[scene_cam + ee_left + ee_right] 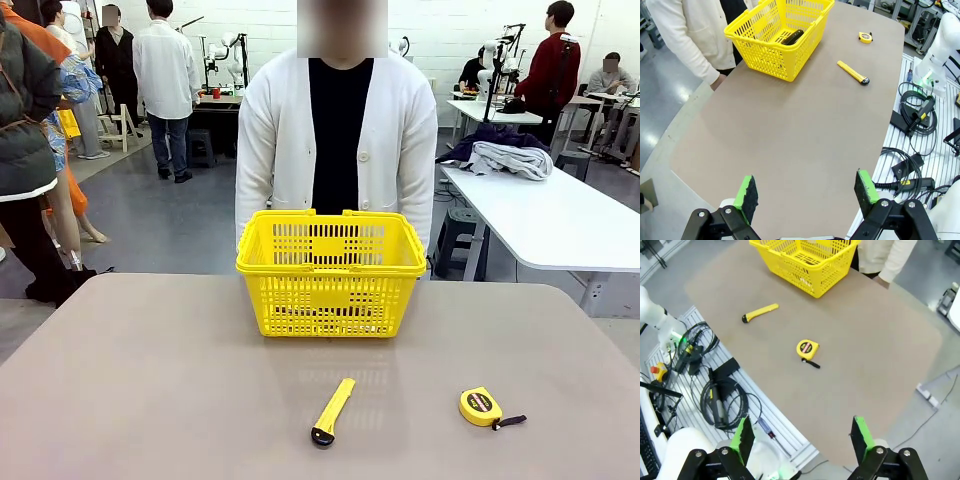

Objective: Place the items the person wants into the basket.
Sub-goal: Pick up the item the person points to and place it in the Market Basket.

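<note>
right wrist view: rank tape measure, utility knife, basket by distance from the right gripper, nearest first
From the right gripper:
1. Tape measure, mid-table, straight ahead of the fingers.
2. Utility knife, farther up, toward the picture's left.
3. Basket, at the table's far edge, by the person.

Basket point(331, 272) at the table's point(150, 380) far middle, person point(338, 140) right behind it. Stapler point(791, 37) inside the basket. Utility knife point(332, 410) on the table in front of the basket; tape measure point(484, 407) to its right, well apart.
</note>
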Controlling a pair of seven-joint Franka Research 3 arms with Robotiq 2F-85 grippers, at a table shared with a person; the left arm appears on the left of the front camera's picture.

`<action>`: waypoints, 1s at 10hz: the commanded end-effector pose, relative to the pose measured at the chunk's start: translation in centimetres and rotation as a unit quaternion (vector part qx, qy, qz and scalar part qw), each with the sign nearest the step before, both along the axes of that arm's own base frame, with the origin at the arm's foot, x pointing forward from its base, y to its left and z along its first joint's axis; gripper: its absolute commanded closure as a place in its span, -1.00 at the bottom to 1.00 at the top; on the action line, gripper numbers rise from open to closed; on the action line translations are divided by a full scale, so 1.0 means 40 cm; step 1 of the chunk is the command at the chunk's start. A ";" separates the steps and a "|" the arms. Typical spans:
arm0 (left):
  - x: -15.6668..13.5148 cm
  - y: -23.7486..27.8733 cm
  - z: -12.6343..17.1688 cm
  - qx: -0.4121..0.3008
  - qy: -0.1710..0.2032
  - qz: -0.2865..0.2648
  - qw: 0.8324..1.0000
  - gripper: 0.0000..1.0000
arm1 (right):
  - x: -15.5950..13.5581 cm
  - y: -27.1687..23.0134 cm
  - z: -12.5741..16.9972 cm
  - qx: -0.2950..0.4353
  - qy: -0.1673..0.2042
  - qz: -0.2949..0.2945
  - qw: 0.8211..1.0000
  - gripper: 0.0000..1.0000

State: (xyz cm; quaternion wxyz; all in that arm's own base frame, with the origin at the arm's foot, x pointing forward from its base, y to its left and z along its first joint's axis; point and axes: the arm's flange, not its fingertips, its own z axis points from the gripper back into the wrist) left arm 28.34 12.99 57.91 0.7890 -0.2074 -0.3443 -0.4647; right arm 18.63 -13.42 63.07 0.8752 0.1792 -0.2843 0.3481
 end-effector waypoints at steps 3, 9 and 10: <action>-0.003 0.003 -0.001 -0.007 -0.008 -0.007 1.000 -1.00 | 0.002 -0.002 -0.002 0.000 0.003 -0.003 1.000 -1.00; -0.003 0.003 -0.001 -0.007 -0.008 -0.007 1.000 -1.00 | 0.002 -0.002 -0.002 0.000 0.003 -0.003 1.000 -1.00; -0.003 0.003 -0.001 -0.007 -0.008 -0.007 1.000 -1.00 | 0.002 -0.002 -0.002 0.000 0.003 -0.003 1.000 -1.00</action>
